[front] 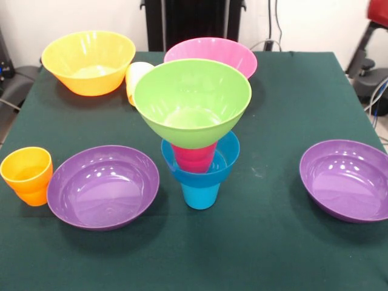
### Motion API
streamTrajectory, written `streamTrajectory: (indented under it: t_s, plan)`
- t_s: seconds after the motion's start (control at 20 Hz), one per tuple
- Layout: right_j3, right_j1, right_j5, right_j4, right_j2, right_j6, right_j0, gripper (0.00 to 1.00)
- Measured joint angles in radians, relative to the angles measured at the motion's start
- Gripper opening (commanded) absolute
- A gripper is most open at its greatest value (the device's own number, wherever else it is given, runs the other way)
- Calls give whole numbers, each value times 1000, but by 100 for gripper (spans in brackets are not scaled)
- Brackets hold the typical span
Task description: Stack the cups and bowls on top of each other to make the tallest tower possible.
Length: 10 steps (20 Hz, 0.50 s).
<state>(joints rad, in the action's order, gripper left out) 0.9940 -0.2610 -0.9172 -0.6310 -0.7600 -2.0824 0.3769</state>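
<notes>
The tower stands at the table's middle: a blue cup (200, 195) at the bottom, the small blue bowl (225, 163) on it, the red cup (194, 159) in that bowl, and the lime green bowl (192, 101) on top, tilted a little. An orange cup (27, 175) stands upright at the left edge. A yellow cup (136, 79) lies on its side behind the green bowl. The orange-yellow bowl (88, 61) and the pink bowl (212, 53) stand at the back. Two purple bowls (103, 185) (347, 180) sit left and right. The gripper does not show.
The black pedestal (193, 21) stands behind the table's far edge. A red and black piece of equipment (374, 36) shows at the top right, off the table. The green table cloth (254, 248) reaches the picture's bottom.
</notes>
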Motion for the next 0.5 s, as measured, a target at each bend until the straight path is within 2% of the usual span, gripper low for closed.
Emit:
streamTrajectory:
  t_s: [0.5]
  plan:
    - [127,-20,179,0,54,0,-8,100]
